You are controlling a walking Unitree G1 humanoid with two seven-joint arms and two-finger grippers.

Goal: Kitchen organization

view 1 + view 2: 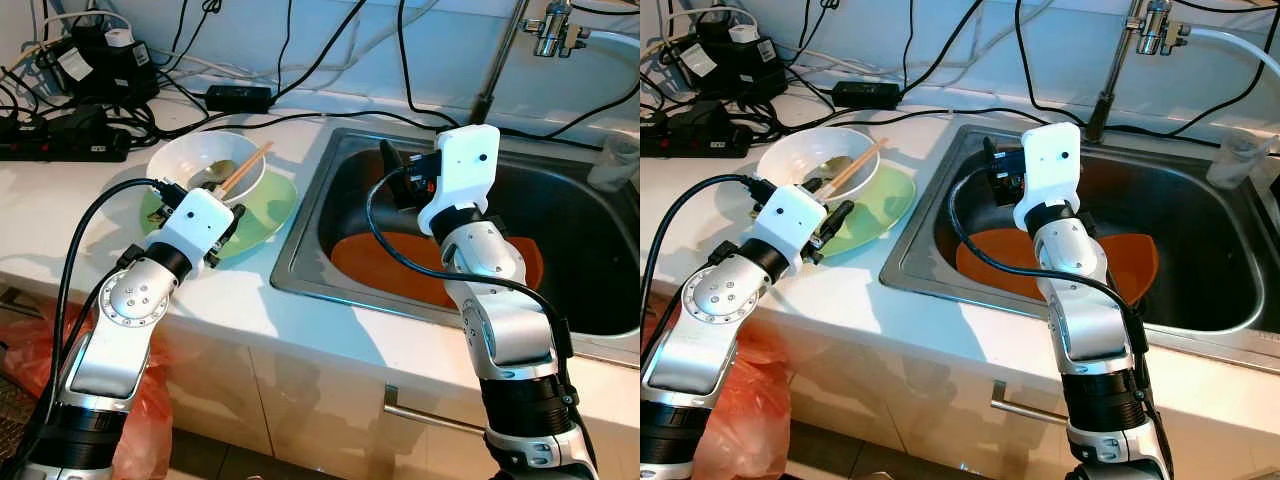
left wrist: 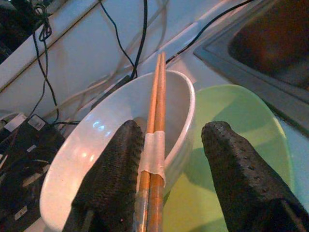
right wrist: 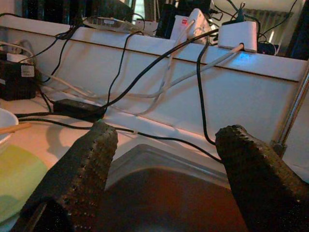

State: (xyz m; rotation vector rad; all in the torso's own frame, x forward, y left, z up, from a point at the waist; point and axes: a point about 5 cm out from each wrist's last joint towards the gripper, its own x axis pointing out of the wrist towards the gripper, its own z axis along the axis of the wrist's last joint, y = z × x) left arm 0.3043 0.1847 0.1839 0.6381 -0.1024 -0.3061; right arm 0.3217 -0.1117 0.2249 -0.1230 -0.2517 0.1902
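Observation:
A white bowl (image 1: 205,165) sits on a light green plate (image 1: 268,215) on the counter, left of the sink. A taped pair of wooden chopsticks (image 2: 155,121) rests across the bowl's rim, sticking out toward me. My left gripper (image 2: 174,130) is open just in front of the bowl. The chopsticks' near end lies between its fingers, against one pad (image 2: 120,164). My right gripper (image 1: 395,178) hangs open over the left part of the steel sink (image 1: 305,240), holding nothing. An orange plate (image 1: 375,262) lies on the sink bottom, below it.
A power strip, adapters and tangled black cables (image 1: 80,110) crowd the back left of the counter. The faucet (image 1: 500,60) stands behind the sink, and a clear cup (image 1: 617,160) is at its right. An orange bag (image 1: 140,430) hangs below the counter edge.

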